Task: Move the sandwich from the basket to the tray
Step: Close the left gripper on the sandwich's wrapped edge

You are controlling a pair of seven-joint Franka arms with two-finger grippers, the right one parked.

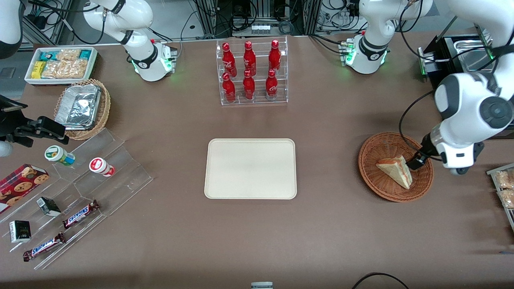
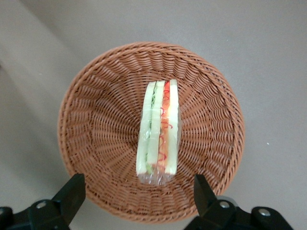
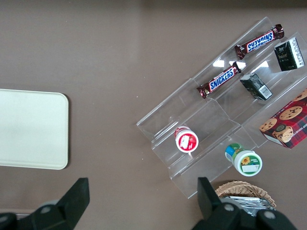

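Observation:
The sandwich (image 1: 396, 170), a plastic-wrapped triangular wedge with pale bread and red and green filling, lies in the round reddish-brown wicker basket (image 1: 375, 149) toward the working arm's end of the table. In the left wrist view the sandwich (image 2: 159, 132) stands on edge in the basket (image 2: 96, 115). My left gripper (image 1: 416, 162) hangs over the basket's rim beside the sandwich. Its fingers (image 2: 71, 191) are spread wide and hold nothing; the gripper (image 2: 139, 191) sits above the basket's rim. The cream tray (image 1: 250, 168) lies bare at the table's middle.
A clear rack of red bottles (image 1: 251, 72) stands farther from the front camera than the tray. A clear stepped stand (image 1: 80, 188) with cups, candy bars and boxes, a tan basket with a foil container (image 1: 82, 108) and a white snack bin (image 1: 60, 64) lie toward the parked arm's end.

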